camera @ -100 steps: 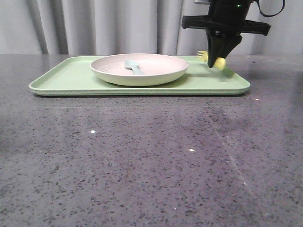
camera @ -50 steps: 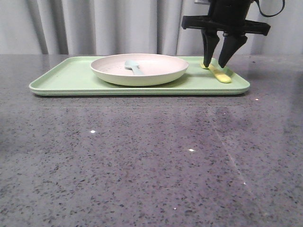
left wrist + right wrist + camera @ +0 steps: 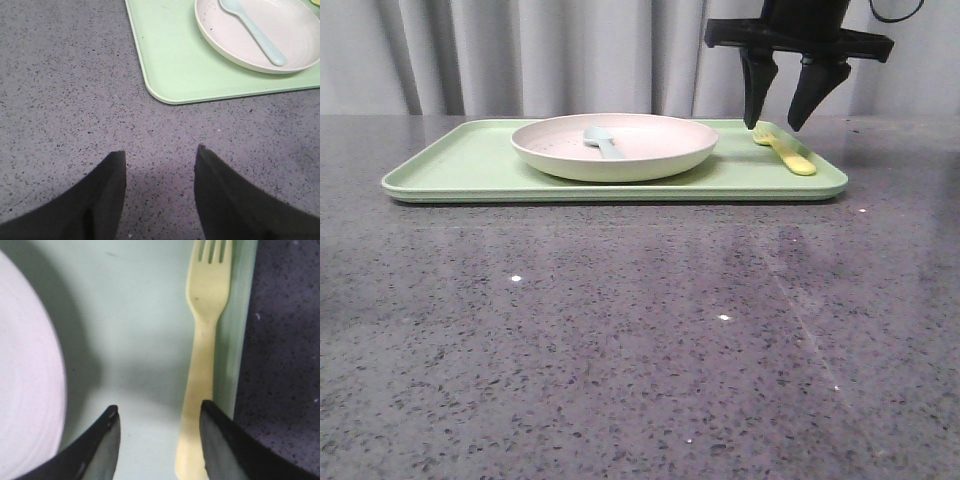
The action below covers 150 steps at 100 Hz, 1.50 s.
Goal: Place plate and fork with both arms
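The cream-white plate [image 3: 615, 146] sits on the light-green tray [image 3: 470, 165], left of its middle-right part. The yellow fork [image 3: 784, 150] lies flat on the tray near its right edge, free of any grip. My right gripper [image 3: 785, 125] hangs open just above the fork. In the right wrist view the fork [image 3: 202, 350] lies between the spread fingers, close to one of them, and my right gripper [image 3: 159, 412] is empty. My left gripper [image 3: 160, 152] is open over bare table, short of the tray's corner [image 3: 160, 95]; it is out of the front view.
A pale blue-green spoon [image 3: 601, 141] lies in the plate, also seen in the left wrist view [image 3: 252, 32]. The grey speckled table [image 3: 640, 330] stretches in front of the tray. A grey curtain hangs behind.
My right gripper held the fork one second ago, opened and let it drop onto the tray, and now hangs just above it. The fork now lies flat.
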Each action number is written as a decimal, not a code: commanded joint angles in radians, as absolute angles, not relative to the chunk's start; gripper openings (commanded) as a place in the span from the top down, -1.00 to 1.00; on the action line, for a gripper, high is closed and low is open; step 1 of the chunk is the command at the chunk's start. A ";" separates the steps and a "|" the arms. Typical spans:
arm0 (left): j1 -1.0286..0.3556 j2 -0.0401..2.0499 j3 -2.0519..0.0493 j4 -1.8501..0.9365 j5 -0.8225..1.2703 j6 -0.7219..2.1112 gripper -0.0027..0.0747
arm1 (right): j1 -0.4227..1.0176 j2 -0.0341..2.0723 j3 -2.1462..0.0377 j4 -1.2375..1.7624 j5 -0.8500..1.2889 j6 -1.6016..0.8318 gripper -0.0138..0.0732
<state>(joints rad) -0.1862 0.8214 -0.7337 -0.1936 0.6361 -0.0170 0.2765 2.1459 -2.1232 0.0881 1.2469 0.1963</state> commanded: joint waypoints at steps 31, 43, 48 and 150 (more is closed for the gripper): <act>-0.193 0.817 -0.760 -0.209 0.576 -0.024 0.12 | 0.272 1.998 -2.151 0.085 1.337 0.191 -0.19; -0.193 0.817 -0.760 -0.209 0.572 -0.024 0.12 | 0.276 1.953 -2.142 0.085 1.344 0.182 -0.19; -0.193 0.817 -0.760 -0.209 0.572 -0.024 0.12 | 0.276 1.930 -2.136 0.083 1.343 0.182 -0.19; -0.193 0.815 -0.760 -0.209 0.537 -0.024 0.94 | 0.276 1.262 -1.362 0.024 0.887 0.183 0.72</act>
<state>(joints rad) -0.1862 0.8214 -0.7337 -0.1936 0.6110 -0.0170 0.2765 1.3581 -1.4157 0.0340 1.0034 0.1925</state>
